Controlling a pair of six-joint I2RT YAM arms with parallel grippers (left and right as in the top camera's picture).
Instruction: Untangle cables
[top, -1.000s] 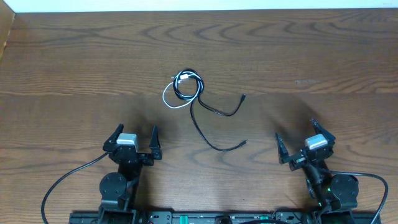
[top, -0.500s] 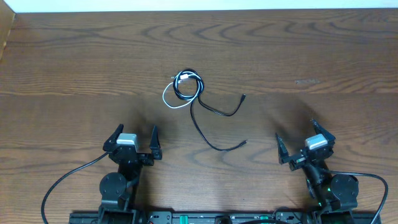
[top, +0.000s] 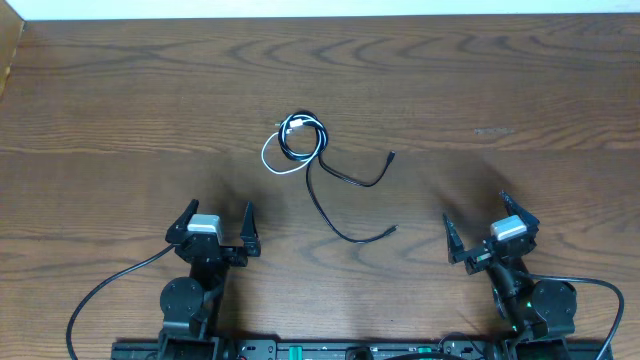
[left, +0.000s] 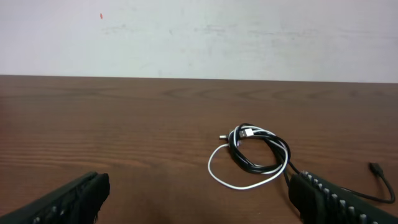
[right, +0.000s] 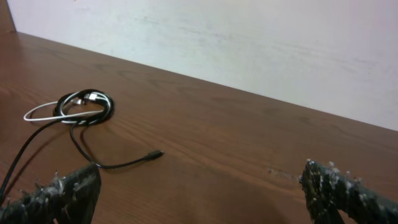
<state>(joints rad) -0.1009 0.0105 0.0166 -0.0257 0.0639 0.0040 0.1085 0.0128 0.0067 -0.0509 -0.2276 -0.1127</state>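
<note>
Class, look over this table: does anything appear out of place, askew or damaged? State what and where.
Only the tangle stands out. Near the middle of the table, the black cables are coiled up together with the white cable, and their two tails straggle off in loose curves. Nothing looks damaged or spilled.

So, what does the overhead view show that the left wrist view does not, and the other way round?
Only overhead: the left gripper and the right gripper whole, both open and touching nothing, and the full run of the black tails toward the arms. Only left wrist: the pale wall's face with a small red mark. Both: the wooden table, the black coil and the white loop tangled with it.
</note>
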